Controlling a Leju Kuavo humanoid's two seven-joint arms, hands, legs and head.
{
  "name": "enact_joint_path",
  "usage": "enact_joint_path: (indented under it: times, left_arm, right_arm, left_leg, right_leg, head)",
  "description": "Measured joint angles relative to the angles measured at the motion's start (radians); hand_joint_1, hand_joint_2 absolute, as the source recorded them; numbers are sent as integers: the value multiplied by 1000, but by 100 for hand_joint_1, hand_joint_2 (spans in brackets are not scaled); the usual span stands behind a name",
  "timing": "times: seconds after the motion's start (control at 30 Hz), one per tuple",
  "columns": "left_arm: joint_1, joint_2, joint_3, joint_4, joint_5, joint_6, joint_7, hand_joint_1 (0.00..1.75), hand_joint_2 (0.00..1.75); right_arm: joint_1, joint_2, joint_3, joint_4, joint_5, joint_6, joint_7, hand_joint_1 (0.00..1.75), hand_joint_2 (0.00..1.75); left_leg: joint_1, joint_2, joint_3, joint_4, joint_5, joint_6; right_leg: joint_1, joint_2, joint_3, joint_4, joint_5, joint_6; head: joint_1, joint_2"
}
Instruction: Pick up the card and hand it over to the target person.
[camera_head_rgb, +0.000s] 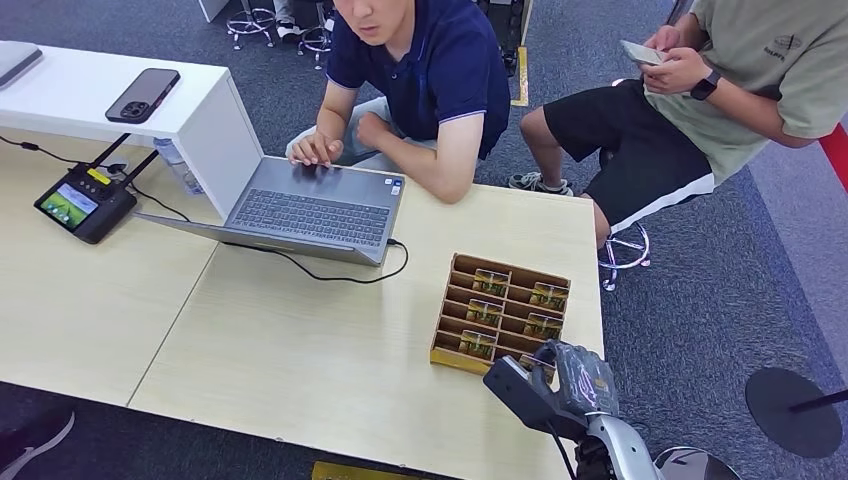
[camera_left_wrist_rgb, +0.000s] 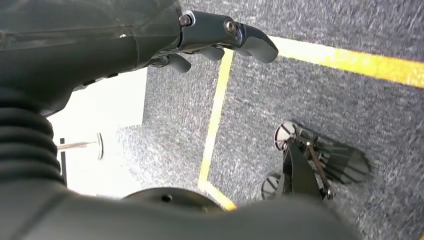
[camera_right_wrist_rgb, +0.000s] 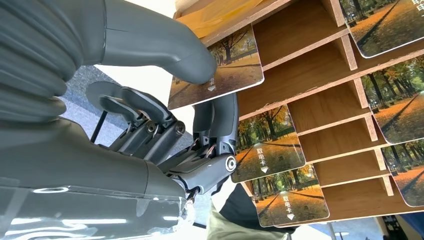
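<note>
Card (camera_right_wrist_rgb: 220, 70) sits pinched between the right hand's (camera_right_wrist_rgb: 165, 125) thumb and a dark finger, at the near corner of the wooden slotted box (camera_head_rgb: 500, 312) on the surface (camera_head_rgb: 300, 350). Left hand (camera_left_wrist_rgb: 220, 35) hangs over carpet, fingers curled, holding nothing.

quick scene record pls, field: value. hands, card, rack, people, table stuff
right hand: at the rack's near corner, thumb and a finger pinching a card
card: autumn-tree print, partly out of its slot
card rack: wooden, slotted, on the table, more cards in it
left hand: hanging over the floor, holding nothing, fingers curled
person in navy shirt: seated across the table, hand on the laptop
person in green shirt: seated to the right, holding a phone
table: also a handheld controller
</note>
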Motion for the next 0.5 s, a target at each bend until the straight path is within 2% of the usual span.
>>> enact_joint_path:
  times: [0.1,0.23,0.4,0.5]
  left_arm:
    - [1,3,4,-2,4,-17,-5,0,175]
    - [1,0,-14,-2,-13,-35,-16,0,175]
    - [0,-7,-40,-3,-38,-48,-22,0,175]
    - [-1,-10,-49,-2,-45,-53,-15,0,175]
  right_arm:
    - [-42,42,-5,-7,-8,-49,-84,175,175]
    - [-159,118,-1,12,-38,-64,-180,175,175]
    - [-321,191,25,81,-98,-99,-247,175,175]
    - [-386,214,41,119,-125,-108,-261,175,175]
  left_leg:
    - [0,1,0,1,-1,0]
    - [0,6,-1,2,-1,-1]
    - [0,8,-1,2,0,-1]
    - [0,7,-1,2,0,-1]
  right_leg:
    - [0,1,-1,1,0,0]
    - [0,6,-3,3,0,0]
    - [-1,9,-5,4,2,0]
    - [-1,8,-4,4,2,-1]
  head:
    - [0,0]
    - [0,0]
    - [0,0]
    - [0,0]
